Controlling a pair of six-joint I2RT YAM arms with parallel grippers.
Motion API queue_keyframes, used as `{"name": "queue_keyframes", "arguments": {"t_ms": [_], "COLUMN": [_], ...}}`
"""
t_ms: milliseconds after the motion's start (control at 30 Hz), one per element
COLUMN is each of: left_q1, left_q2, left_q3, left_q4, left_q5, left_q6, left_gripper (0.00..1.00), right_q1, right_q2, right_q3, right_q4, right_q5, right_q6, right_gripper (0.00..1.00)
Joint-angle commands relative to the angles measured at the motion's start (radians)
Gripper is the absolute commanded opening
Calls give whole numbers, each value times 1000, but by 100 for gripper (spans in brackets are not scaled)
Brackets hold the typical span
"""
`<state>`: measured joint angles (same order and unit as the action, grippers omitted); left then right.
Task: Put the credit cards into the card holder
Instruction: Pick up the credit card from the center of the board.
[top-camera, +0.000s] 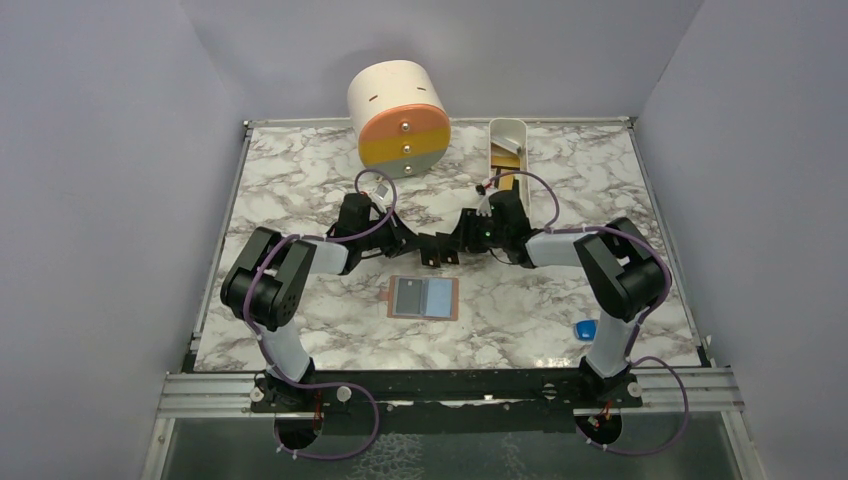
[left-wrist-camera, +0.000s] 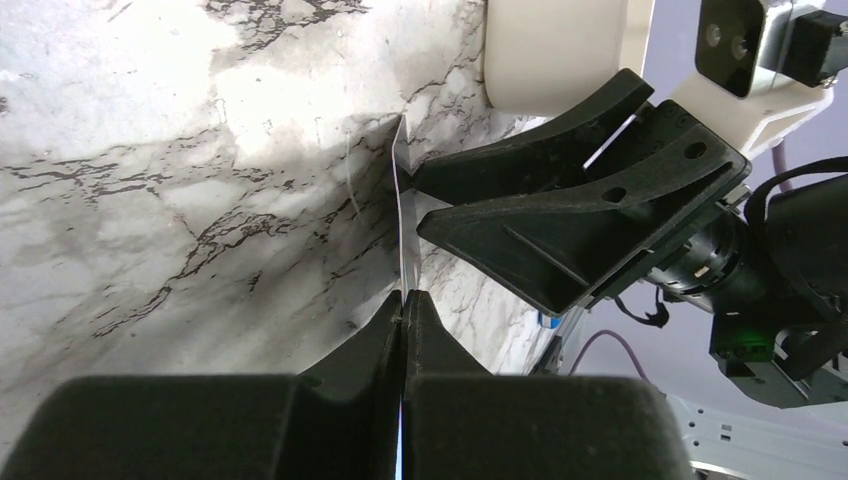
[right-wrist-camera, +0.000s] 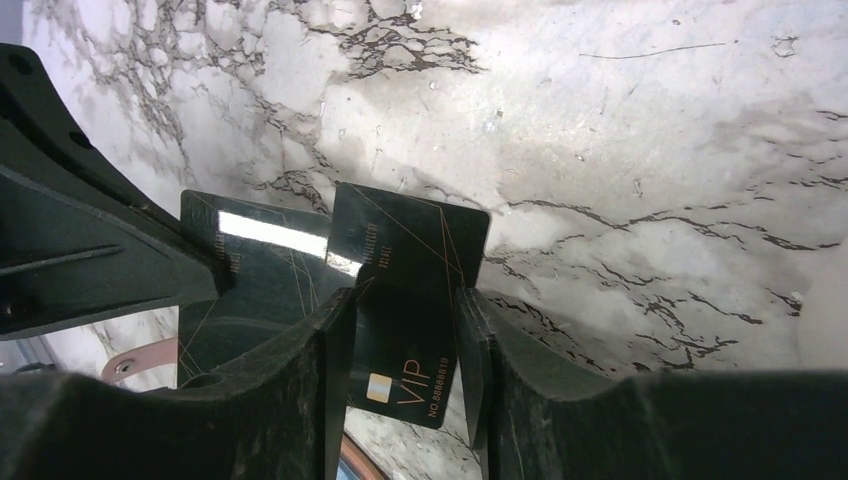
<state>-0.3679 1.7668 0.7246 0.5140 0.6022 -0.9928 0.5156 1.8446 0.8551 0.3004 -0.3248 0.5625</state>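
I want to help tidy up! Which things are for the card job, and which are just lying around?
For the job: credit cards, card holder, left tool, right tool.
Just lying about: round tub, white tray, blue block.

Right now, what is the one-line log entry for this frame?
left gripper: shut on dark card | right gripper: straddles VIP card, grip unclear | card holder: open, lying flat

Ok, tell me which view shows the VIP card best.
Right wrist: the VIP card faces the camera between the right fingers, print readable. Left wrist shows only a card edge-on in the left fingers, unclear which. The top view is too far to make it out.
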Motion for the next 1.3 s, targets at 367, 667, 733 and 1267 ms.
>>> {"name": "queue_keyframes", "arguments": {"t_ms": [367, 667, 733, 1267], "left_q1": [-20, -34, -38, -69], "left_q2": [2, 28, 31, 56], "left_q3": [-17, -1, 2, 21], "left_q4": [82, 88, 88, 88], "left_q5": [53, 50, 49, 36], "left_q6": [-15, -20, -21, -31], "left_gripper": [0, 0, 0, 0], "right_q1": [-26, -42, -44, -46], "right_q2": [49, 48, 46, 41], "right_q3": [-112, -128, -127, -104], "right_q4": [11, 44, 47, 8], "right_q5": [-181, -213, -220, -237], "right_q6": [82, 101, 105, 95], "right_gripper": [50, 54, 56, 63]}}
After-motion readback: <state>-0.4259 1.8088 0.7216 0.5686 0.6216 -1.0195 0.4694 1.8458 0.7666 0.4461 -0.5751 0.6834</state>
